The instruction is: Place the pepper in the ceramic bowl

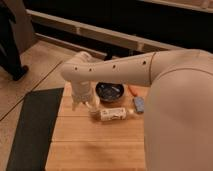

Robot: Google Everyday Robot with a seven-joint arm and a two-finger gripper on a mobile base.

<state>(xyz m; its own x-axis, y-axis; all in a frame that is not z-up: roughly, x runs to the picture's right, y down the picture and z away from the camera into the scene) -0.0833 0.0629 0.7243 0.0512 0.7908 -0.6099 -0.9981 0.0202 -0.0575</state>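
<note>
The ceramic bowl (110, 92) is dark and glossy and sits at the far middle of the wooden table (95, 145). The pepper (133, 90), a small orange-red piece, lies on the table just right of the bowl and partly behind my arm. My gripper (83, 104) points down over the table just left of the bowl, well above the surface. It is apart from the pepper, with the bowl between them.
A white bottle (114, 114) lies on its side in front of the bowl, with a small brown item (94, 114) at its left end. A blue-grey block (139, 104) lies right of the bottle. A dark mat (32, 130) covers the floor to the left. My white arm (175, 100) fills the right.
</note>
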